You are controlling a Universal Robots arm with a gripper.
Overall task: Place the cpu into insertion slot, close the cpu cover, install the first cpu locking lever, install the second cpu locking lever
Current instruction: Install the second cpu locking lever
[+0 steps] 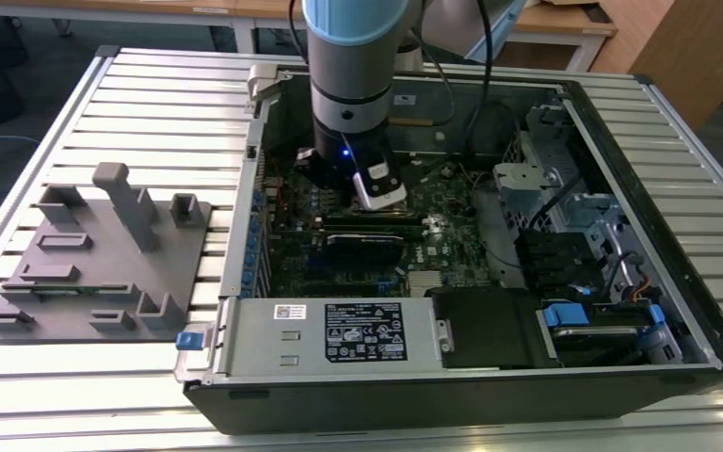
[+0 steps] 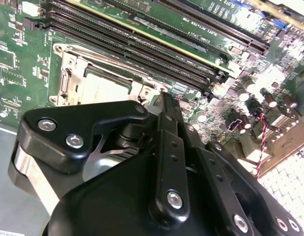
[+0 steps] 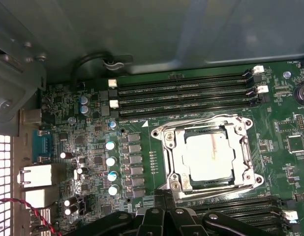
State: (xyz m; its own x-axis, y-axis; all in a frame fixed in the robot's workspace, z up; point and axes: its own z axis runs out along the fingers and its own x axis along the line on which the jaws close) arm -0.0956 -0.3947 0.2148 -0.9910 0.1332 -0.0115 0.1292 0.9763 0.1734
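Reaching down into the open computer case [image 1: 613,311], the arm holds its gripper [image 3: 164,196] just above the motherboard [image 3: 93,162], right beside the insertion slot [image 3: 207,154]; the fingers [image 2: 167,110] look pressed narrowly together, gripping nothing. The cpu [image 3: 210,156] lies seated in the slot with the cpu cover [image 3: 167,147] folded down around it; long black memory slots [image 3: 184,93] flank it. On the slatted surface [image 1: 86,122] beside the case stands a grey fixture [image 1: 91,259]; the power supply box [image 1: 330,330] sits at the case's near edge.

the exterior view looks steeply down from beyond the worktop [image 1: 72,395] onto the whole open computer case [image 1: 462,386]. both wrist views sit close above the green board inside, sharing the square socket [image 3: 207,153] [image 2: 100,81] and the long memory slots [image 3: 186,96] [image 2: 142,46].
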